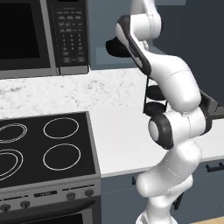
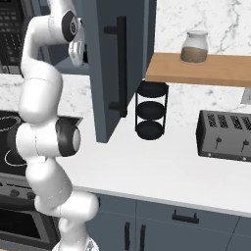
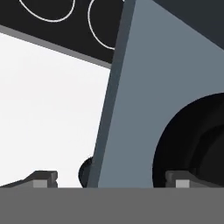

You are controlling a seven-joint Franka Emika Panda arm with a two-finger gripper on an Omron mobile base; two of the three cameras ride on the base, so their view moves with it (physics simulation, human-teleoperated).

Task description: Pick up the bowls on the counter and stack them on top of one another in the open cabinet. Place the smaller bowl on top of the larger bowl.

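We see the white arm reaching up from in front of the white counter into the open slate blue-grey wall cabinet [image 2: 105, 73]. Its gripper [image 3: 113, 179] hangs over the cabinet's lighter blue-grey shelf floor [image 3: 144, 87].

The jaws are spread wide and pinch nothing. One tip is out past the shelf's front edge, and the other is at the rim of a glossy black round bowl [image 3: 197, 144].

That bowl sits on the shelf floor, set back from the front edge. From the left base view it [image 1: 114, 46] lies toward the shelf's left end, by the black-and-silver microwave [image 1: 43, 35]. We cannot tell which of the two bowls it is, having nothing to compare it with.

We judge that a bowl set back on the shelf like this leaves room for a clear approach from above. The wide jaws would suit either letting go of a rim or closing on one.

A small dark rounded shape [image 3: 85, 173] peeks out below the shelf's front edge, over the counter. We cannot say whether it is the second bowl or part of the black wire stand with round tiers [image 2: 150, 110], which stands at the back of the counter under the cabinet.
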